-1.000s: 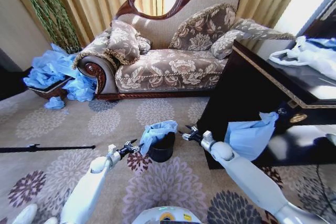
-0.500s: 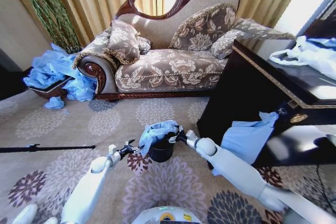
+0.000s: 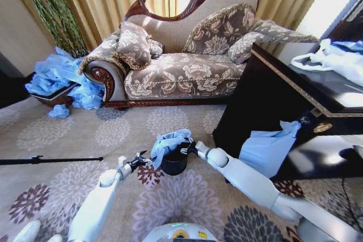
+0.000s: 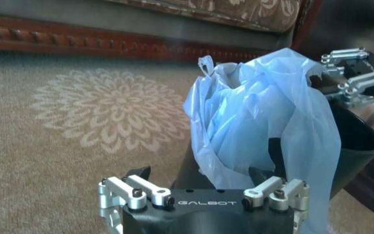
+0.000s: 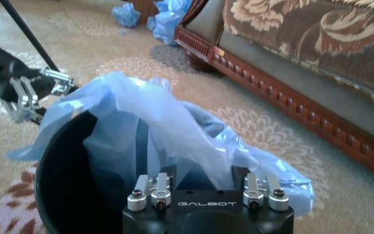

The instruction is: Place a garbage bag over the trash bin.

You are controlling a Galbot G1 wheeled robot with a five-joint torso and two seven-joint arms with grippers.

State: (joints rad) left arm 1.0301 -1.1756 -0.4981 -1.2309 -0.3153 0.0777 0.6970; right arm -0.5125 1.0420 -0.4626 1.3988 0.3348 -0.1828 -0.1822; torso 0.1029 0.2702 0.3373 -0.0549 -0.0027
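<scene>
While the sofa (image 3: pixel 181 60) stands behind, the bin (image 3: pixel 174 161) sits upright on the carpet (image 3: pixel 85 134). Bag (image 3: pixel 168 141) drapes over the bin's rim, partly inside. Right gripper (image 3: pixel 186 150) sits at the rim, fingers spread around bag plastic. Left gripper (image 3: pixel 143 160) waits beside the bin, fingers open.

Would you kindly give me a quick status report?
Left pincer and right pincer flank small black round bin. Light-blue translucent plastic bag bunched over rim, partly inside.
</scene>
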